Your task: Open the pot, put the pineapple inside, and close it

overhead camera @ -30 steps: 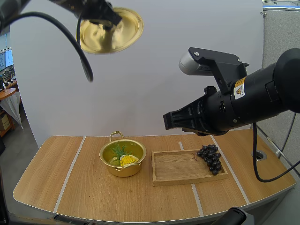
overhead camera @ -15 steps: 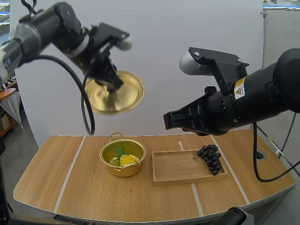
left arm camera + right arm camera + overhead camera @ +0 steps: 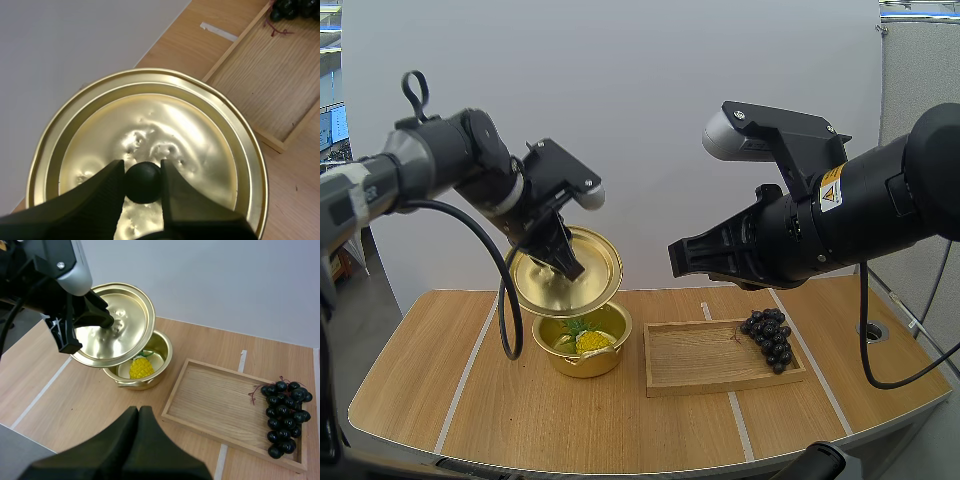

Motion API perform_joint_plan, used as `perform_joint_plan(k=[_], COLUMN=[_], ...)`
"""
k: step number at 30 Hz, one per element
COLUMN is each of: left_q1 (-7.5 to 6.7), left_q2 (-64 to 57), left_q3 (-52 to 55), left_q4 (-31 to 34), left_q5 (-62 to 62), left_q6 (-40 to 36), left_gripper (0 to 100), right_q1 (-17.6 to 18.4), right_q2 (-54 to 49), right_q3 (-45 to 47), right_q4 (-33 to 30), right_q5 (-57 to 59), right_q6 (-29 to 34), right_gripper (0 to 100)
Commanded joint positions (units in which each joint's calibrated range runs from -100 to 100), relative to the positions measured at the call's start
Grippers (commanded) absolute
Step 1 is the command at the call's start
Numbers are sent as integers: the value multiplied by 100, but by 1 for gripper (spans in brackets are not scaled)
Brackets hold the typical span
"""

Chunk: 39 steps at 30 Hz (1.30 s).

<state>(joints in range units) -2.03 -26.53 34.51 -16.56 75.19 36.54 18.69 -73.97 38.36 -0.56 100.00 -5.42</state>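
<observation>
A gold pot point(image 3: 582, 345) point(image 3: 159, 352) stands on the table with a yellow pineapple point(image 3: 592, 340) point(image 3: 141, 367) inside it. Just above the pot, tilted, hangs its gold lid point(image 3: 565, 270) point(image 3: 150, 150) point(image 3: 112, 325). My left gripper point(image 3: 563, 262) point(image 3: 143, 181) is shut on the lid's black knob point(image 3: 143, 181). My right gripper point(image 3: 138, 412) hangs high over the table's front, its fingers lying together as one dark wedge with nothing in them. In the high view the right arm point(image 3: 800, 225) is up at the right.
A wooden tray point(image 3: 710, 355) point(image 3: 220, 405) lies right of the pot. A bunch of dark grapes point(image 3: 770, 337) point(image 3: 285, 412) rests at the tray's right end. Pale tape lines cross the tabletop point(image 3: 470, 400).
My left arm has brought the lid down from high at the upper left to just above the pot. The right arm has not moved.
</observation>
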Motion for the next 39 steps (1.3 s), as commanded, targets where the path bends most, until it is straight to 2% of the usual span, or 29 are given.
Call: perform_joint_plan(k=[1,5,9,17,22,39], left_q1=[-16,-16,0,130,130,130], left_q2=[468,854,1176,1717,1981,2460], left_q3=[72,72,72,72,72,72], left_q4=[-248,-625,-649,-807,-1044,-1057], left_q5=[-416,-434,-454,-814,-814,-684], left_q6=[127,464,614,839,1042,1104], left_gripper=[0,0,0,0,0,2], right_q1=[-25,-25,-25,-25,-25,-25], right_q2=[-50,-50,-50,-50,-50,-50], right_q3=[13,13,13,13,13,13], right_q4=[-15,-15,-15,-15,-15,-15], right_q5=[0,0,0,0,0,0], right_q6=[-45,-45,-45,-45,-45,-45], right_gripper=[0,0,0,0,0,0])
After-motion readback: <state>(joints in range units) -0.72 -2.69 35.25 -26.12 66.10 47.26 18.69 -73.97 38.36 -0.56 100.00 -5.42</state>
